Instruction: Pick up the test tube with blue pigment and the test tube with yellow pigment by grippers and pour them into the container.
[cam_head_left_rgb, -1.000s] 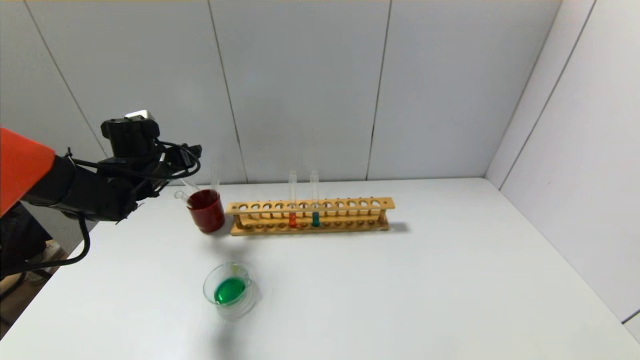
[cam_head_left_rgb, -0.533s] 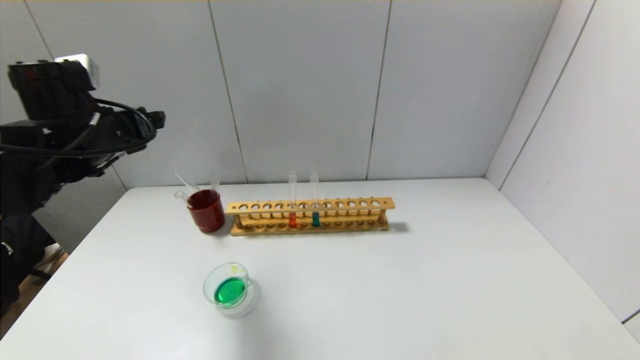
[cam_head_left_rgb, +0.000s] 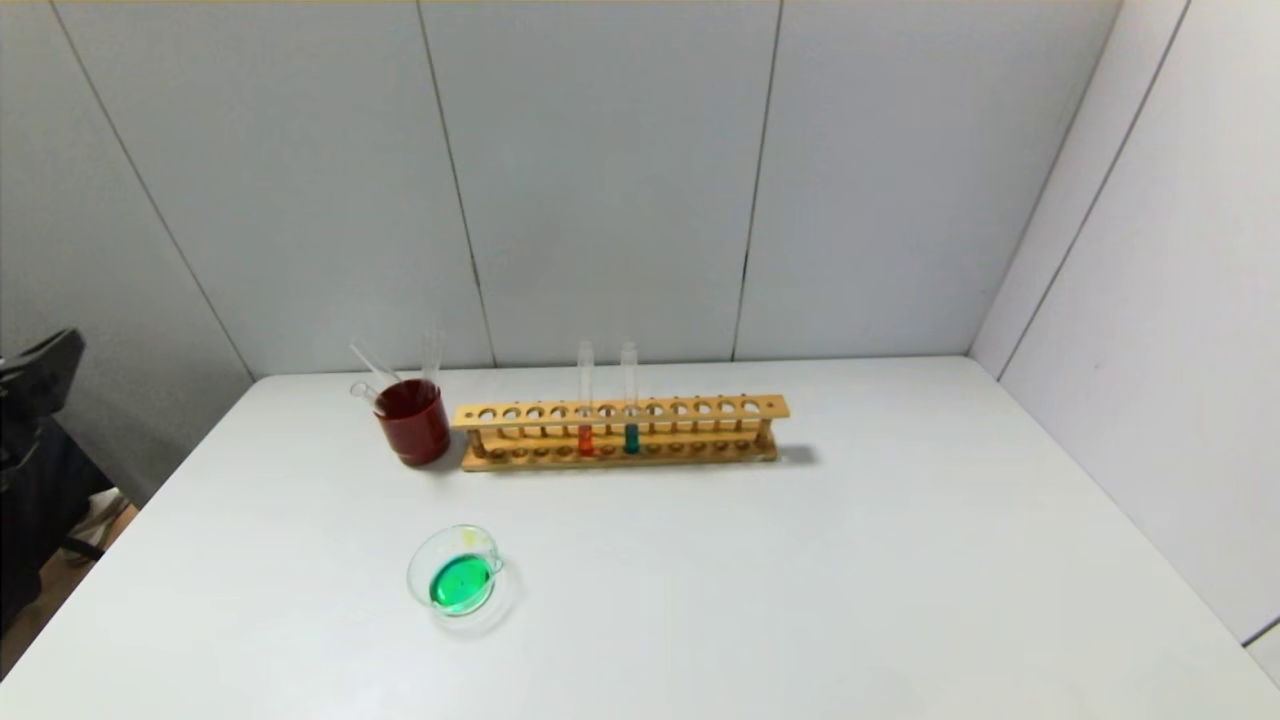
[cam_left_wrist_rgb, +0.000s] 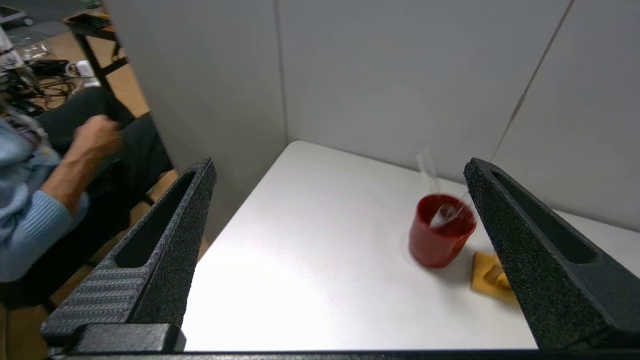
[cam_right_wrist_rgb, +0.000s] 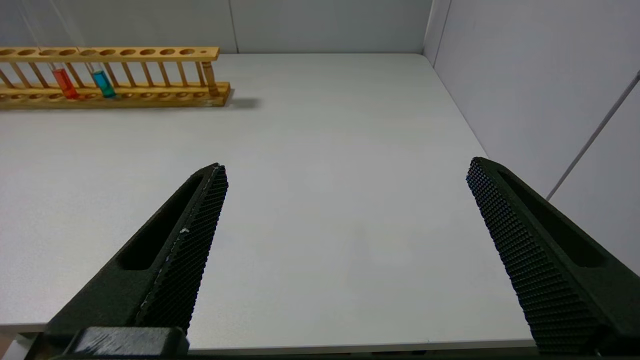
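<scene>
Glass tubes (cam_head_left_rgb: 375, 366) lean in red cup (cam_head_left_rgb: 412, 422) | left tool (cam_left_wrist_rgb: 340, 250), right tool (cam_right_wrist_rgb: 345, 250) spread, empty

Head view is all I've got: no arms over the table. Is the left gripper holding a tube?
Observer: No. The left gripper is open and empty, off the left side of the table, facing the red cup.
Operator: Right one?
Observer: The right gripper is open and empty too, at the table's near edge on the right side, far from the rack.
Operator: Anything near the left arm?
Observer: A person in a light blue sleeve is beside the table there.
</scene>
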